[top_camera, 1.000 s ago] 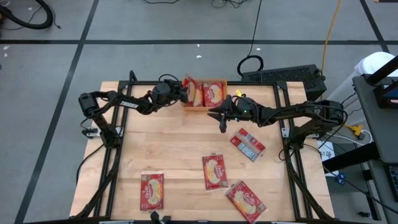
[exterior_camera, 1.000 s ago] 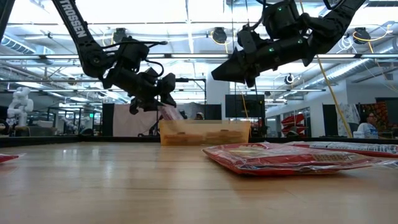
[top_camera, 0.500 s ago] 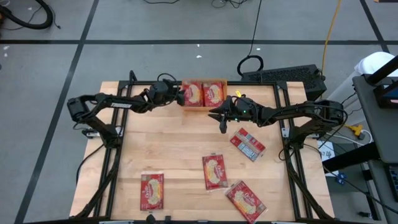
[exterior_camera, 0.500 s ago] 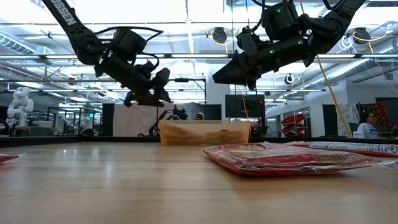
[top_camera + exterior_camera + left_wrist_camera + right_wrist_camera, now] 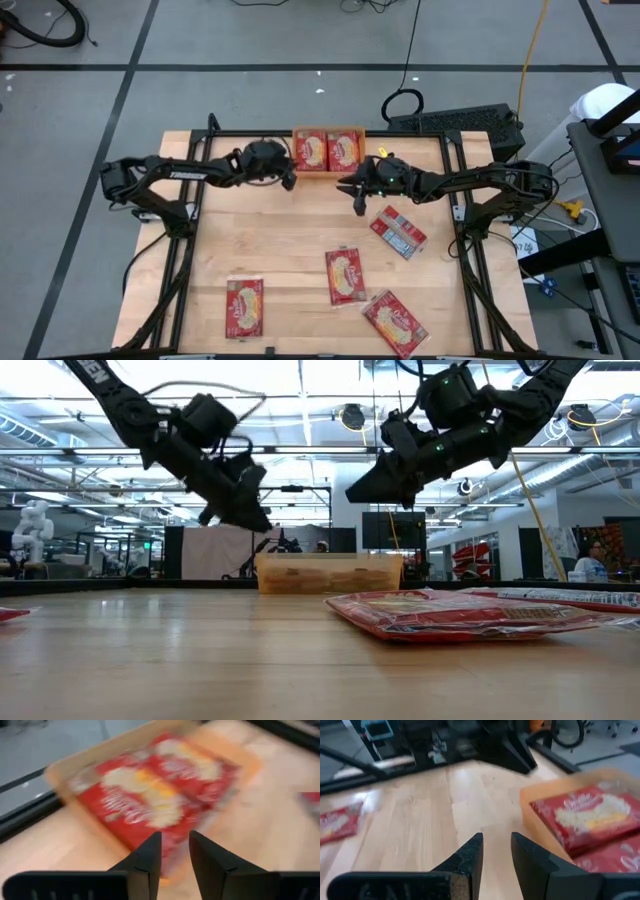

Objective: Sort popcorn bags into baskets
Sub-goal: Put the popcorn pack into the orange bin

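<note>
The orange basket [image 5: 328, 131] stands at the table's far edge with two red popcorn bags [image 5: 327, 151] lying flat side by side in it. My left gripper [image 5: 290, 180] hovers just to the basket's near left, open by a narrow gap with nothing between the fingers [image 5: 175, 851]. My right gripper [image 5: 358, 204] hangs to the basket's near right, also open and empty [image 5: 496, 851]. Several more popcorn bags lie flat on the table: one with a grey-looking face [image 5: 400, 231], and red ones [image 5: 345, 275], [image 5: 394, 322], [image 5: 243, 307].
Dark metal frame rails [image 5: 185, 215] run along the table's left and right sides. Bare wood lies between the grippers and the loose bags near the front. In the low view a bag [image 5: 470, 612] lies in front of the basket [image 5: 328, 573].
The bag that stood tilted at the basket's left end under my left gripper now lies flat in the basket beside the other. My left gripper has drawn back from the basket toward the table's near side. My right gripper has kept still.
</note>
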Robot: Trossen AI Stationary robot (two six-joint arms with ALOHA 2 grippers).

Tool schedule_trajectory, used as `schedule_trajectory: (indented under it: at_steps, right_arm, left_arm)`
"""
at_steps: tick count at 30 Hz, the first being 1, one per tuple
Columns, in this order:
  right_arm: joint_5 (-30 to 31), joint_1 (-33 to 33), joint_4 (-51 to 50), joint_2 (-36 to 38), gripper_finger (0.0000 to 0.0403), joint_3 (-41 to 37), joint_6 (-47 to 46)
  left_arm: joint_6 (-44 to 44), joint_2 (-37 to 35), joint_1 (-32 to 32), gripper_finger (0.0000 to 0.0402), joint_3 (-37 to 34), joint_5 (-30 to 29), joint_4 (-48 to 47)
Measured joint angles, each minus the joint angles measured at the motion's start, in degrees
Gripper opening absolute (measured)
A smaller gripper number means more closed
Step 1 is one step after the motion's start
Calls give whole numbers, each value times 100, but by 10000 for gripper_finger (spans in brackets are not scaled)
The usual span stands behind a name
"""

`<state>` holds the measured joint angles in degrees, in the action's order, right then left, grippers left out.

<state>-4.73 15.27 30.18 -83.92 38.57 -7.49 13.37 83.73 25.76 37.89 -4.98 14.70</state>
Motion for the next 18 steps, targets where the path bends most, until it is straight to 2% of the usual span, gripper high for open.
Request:
schedule_trajectory:
  at_steps: [5,10,18]
  right_arm:
    - [-409,0,-627,0,93,0,-46]
    - [-867,-175,-1234,0,96,0,-443]
    - [-732,-1058,-1663,0,118,0,-1396]
  left_arm:
    - [-415,-261,-773,80,-33,6,6]
    - [-615,-201,-1595,73,-33,24,116]
    - [-771,178,-2761,83,-31,25,683]
